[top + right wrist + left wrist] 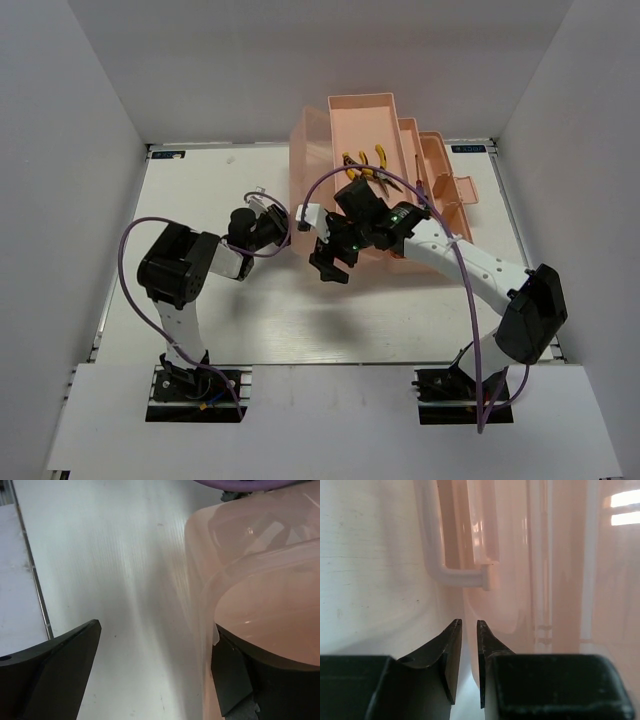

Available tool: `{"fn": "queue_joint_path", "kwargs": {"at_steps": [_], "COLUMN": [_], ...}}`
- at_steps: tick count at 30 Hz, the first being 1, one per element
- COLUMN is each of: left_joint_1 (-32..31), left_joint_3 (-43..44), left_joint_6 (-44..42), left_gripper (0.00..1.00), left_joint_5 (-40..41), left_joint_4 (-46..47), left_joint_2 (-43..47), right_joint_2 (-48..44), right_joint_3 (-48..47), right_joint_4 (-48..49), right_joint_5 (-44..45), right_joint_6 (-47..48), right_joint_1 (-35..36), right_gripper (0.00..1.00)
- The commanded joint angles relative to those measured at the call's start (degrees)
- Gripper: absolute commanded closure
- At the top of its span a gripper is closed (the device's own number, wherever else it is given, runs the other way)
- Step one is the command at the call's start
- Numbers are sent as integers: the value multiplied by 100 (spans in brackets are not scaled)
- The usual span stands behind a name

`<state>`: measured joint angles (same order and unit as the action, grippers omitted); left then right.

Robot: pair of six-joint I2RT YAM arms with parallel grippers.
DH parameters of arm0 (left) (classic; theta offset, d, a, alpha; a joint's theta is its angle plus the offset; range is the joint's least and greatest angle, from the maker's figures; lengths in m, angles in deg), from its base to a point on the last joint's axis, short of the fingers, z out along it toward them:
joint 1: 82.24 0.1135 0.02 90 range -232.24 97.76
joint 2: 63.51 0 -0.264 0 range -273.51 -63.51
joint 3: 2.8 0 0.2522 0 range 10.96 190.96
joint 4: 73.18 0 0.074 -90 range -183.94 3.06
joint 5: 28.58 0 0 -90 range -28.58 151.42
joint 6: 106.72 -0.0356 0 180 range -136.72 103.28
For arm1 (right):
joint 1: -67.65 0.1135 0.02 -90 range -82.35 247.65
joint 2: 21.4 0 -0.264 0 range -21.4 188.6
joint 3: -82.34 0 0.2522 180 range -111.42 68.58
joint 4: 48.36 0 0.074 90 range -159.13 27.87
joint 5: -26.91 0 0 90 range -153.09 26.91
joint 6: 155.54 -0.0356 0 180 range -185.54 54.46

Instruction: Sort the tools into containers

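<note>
At the far side of the white table, the pink toolbox, trays stepped open. Inside one tray, two pairs of yellow-handled pliers, side by side. Left gripper close by the box's left wall, near a pale handle, fingers almost pressed together, nothing between. Right gripper spread wide at a rounded corner of the box, one finger just beside the pink wall, holding nothing.
</note>
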<state>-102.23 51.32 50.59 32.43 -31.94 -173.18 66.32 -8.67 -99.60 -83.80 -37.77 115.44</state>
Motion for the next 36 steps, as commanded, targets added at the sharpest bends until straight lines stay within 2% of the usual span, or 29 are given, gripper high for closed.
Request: {"fn": "queue_joint_path", "kwargs": {"at_steps": [1, 5, 6, 7, 11, 14, 15, 19, 20, 22, 23, 24, 26, 27, 29, 30, 31, 32, 33, 34, 36], "left_joint_1": [-31, -31, -31, -31, -31, -31, -31, -31, -31, -31, -31, -31, -31, -31, -31, -31, -31, -31, -31, -31, -84], "left_joint_3": [174, 279, 280, 340, 455, 517, 569, 683, 684, 815, 816, 894, 1044, 1122, 1176, 1324, 1395, 1544, 1632, 1729, 2071], "left_joint_6": [98, 150, 151, 151, 151, 151, 151, 151, 151, 151, 151, 151, 98, 98, 29, -42, -42, -182, -244, -305, -542], "left_gripper": [71, 71, 71, 71, 71, 71, 71, 71, 71, 71, 71, 71, 71, 71, 71, 71, 71, 71, 71, 71, 71], "left_joint_5": [-150, -150, -150, -150, -203, -203, -203, -203, -203, -203, -203, -203, -265, -317, -317, -370, -422, -423, -423, -484, -554], "left_joint_4": [353, 353, 353, 353, 283, 230, 230, 169, 108, 54, 54, -7, -69, -121, -192, -287, -428, -516, -621, -814, -1069], "left_joint_2": [-1, -55, -55, -55, -107, -107, -107, -107, -107, -107, -107, -107, -107, -107, -38, -37, 15, 85, 86, 155, 270], "right_joint_2": [-185, -422, -449, -449, -431, -493, -502, -633, -651, -625, -581, -537, -449, -432, -370, -300, -256, 118, 235, 350, 797], "right_joint_3": [-247, -97, -219, -385, -1045, -1511, -1669, -2161, -2197, -2102, -1996, -1830, -1925, -1942, -1882, -1855, -1855, -1881, -2020, -2004, -1856], "right_joint_4": [152, 495, 469, 434, 118, -49, -76, -67, 116, 818, 1543, 2072, 1946, 1867, 1788, 1622, 1412, 1235, 790, 490, 129], "right_joint_5": [760, 972, 938, 911, 867, 824, 771, 1365, 2769, 3885, 5274, 5496, 5447, 5315, 5174, 4860, 4700, 4577, 4028, 3770, 2779], "right_joint_6": [-614, -1062, -1089, -1159, -1195, -1265, -1239, -1230, -1204, -1030, -654, -528, -982, -1123, -1580, -1677, -1791, -1923, -2107, -2179, -2206], "right_joint_1": [55, 248, 292, 310, 354, 336, 328, 292, 275, 117, 38, -293, -1337, -1612, -2690, -2966, -3743, -3977, -4197, -4912, -5217], "right_gripper": [11, 36, 50, 54, 54, 42, 31, 27, 29, 32, 32, 33, 49, 61, 100, 100, 100, 100, 100, 100, 100]}}
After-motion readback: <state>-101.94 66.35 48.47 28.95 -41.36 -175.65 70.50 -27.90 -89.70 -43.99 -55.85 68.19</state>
